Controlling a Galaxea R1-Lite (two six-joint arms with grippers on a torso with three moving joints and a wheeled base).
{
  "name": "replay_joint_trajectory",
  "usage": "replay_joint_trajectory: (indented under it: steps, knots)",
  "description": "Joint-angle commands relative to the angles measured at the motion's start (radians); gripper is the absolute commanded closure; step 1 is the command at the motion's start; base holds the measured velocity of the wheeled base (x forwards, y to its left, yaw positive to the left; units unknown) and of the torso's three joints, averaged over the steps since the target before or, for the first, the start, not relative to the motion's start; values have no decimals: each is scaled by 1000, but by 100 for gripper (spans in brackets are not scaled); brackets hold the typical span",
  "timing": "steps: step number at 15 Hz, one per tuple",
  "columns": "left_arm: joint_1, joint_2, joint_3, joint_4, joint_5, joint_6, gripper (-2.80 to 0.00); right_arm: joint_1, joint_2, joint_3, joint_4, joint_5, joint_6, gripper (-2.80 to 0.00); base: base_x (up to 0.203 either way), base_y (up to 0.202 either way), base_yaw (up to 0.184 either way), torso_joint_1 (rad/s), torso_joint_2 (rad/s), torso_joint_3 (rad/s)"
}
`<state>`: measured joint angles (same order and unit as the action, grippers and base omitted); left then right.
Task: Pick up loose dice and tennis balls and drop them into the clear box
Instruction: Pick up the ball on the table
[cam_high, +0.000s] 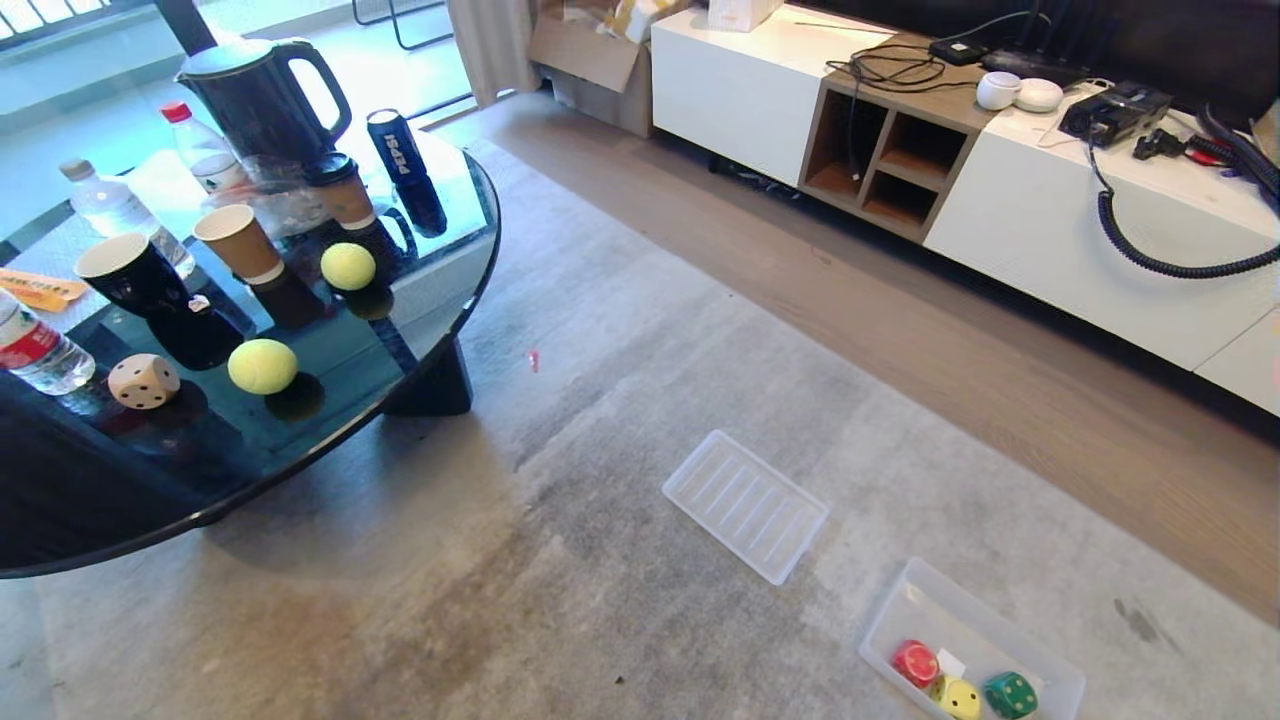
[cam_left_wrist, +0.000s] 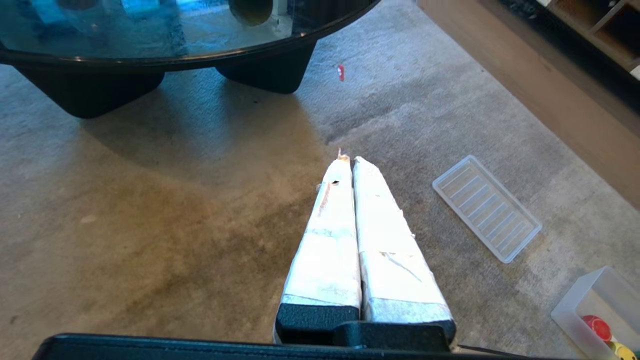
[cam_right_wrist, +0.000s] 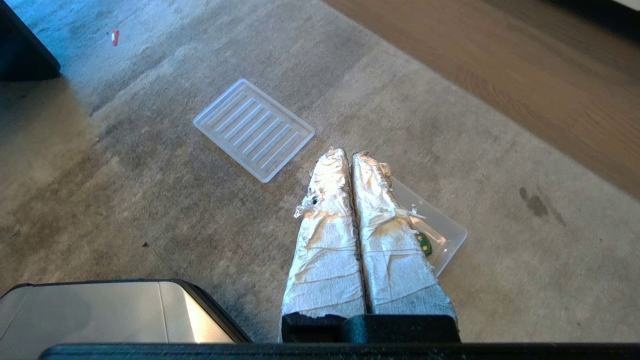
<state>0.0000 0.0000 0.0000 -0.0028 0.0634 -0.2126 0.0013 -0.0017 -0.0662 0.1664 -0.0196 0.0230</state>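
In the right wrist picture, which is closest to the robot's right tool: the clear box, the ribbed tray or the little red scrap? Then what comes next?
From the right tool:
1. Clear box, partly hidden right behind the fingers.
2. Ribbed tray, apart on the carpet.
3. Red scrap, far off near the table leg.

- The left claw (cam_left_wrist: 348, 160) hangs empty, its taped fingers (cam_left_wrist: 330, 240) pressed together and pointing downward.
- The right claw (cam_right_wrist: 345, 155) is likewise closed and empty, its wrapped fingers (cam_right_wrist: 385, 240) touching along their length.
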Motion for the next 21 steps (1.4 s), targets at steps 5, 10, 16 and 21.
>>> replay_joint_trajectory:
  steps: [5, 10, 16, 21]
  knots:
    - [0, 0, 0, 0, 1, -2, 0, 0, 2, 0, 1, 0, 0, 0, 0, 0, 0, 1, 2, 87]
    - [0, 0, 0, 0, 1, -4, 0, 0, 2, 0, 1, 0, 0, 0, 0, 0, 0, 0, 1, 31]
    - [-2, 0, 0, 0, 1, 10, 0, 0, 2, 0, 1, 0, 0, 0, 0, 0, 0, 2, 3, 192]
    - [-2, 0, 0, 1, 1, 4, 0, 0, 2, 0, 1, 0, 0, 0, 0, 0, 0, 3, 2, 149]
